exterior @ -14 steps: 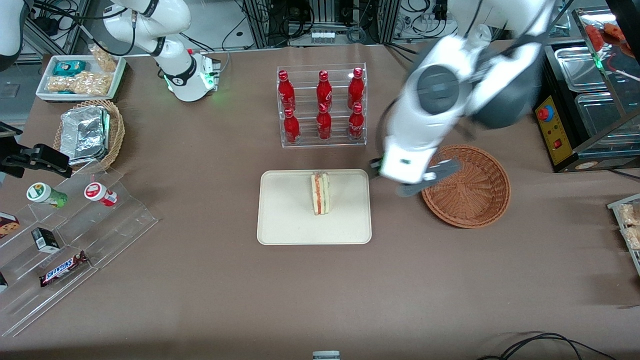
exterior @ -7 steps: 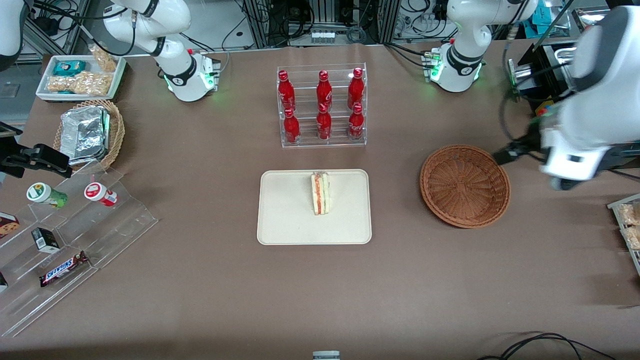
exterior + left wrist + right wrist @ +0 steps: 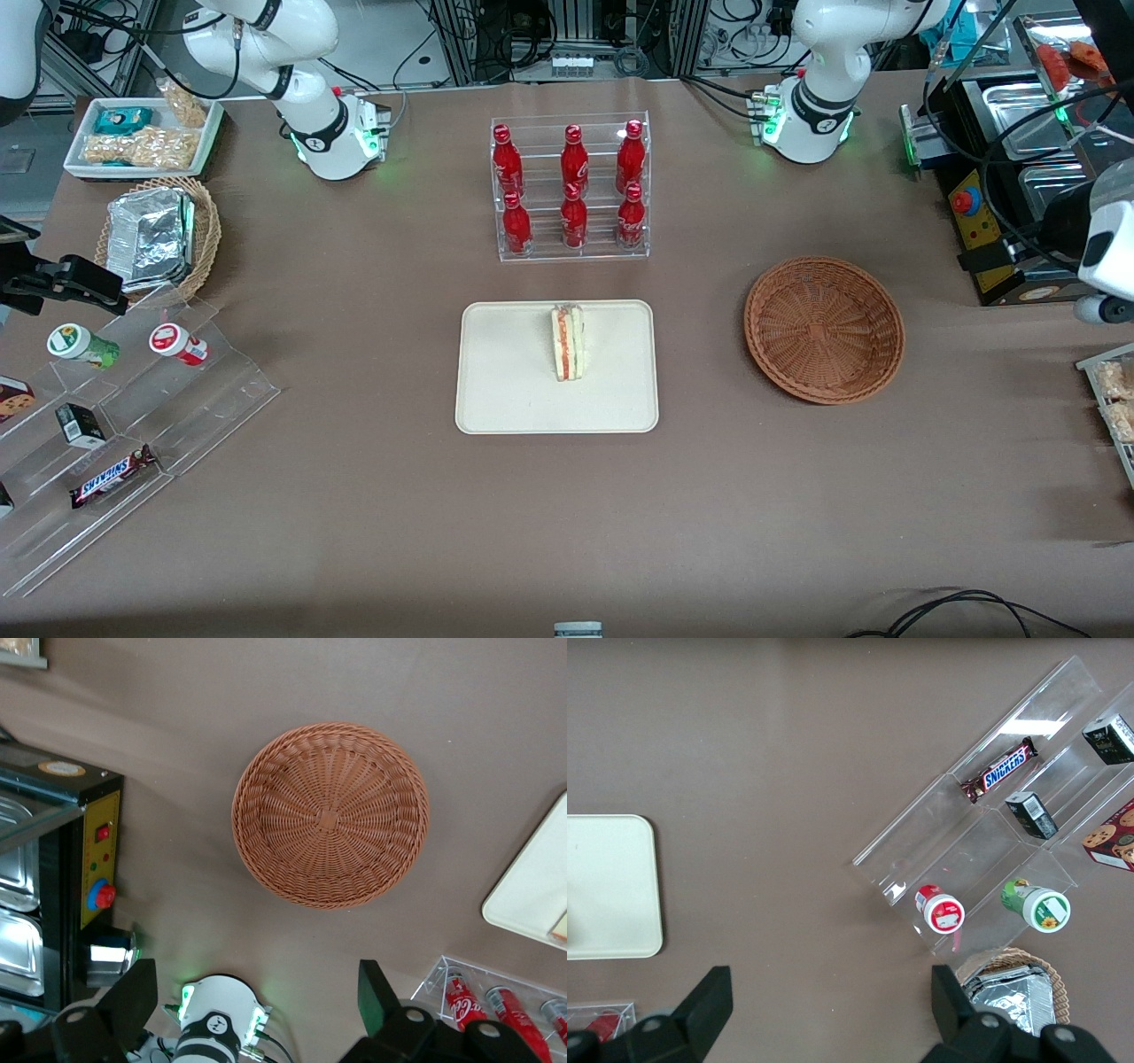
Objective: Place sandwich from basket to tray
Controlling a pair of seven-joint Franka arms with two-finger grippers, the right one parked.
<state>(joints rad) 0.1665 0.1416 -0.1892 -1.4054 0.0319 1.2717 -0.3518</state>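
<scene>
Sandwich (image 3: 567, 342): upright on its edge on tray (image 3: 505, 390), mid-desk. Basket (image 3: 824, 329): beside tray, toward working arm's end, nothing in it. Gripper (image 3: 257, 997): high above basket, fingers (image 3: 135, 999) wide apart, holding nothing

1. Arm (image 3: 828, 53): glossy white rounded shells, black joint bands.
2. Base (image 3: 804, 124): white, green lights, black cables.
3. Gripper (image 3: 257, 1010): black, two wide-set angular fingers (image 3: 133, 997).
</scene>
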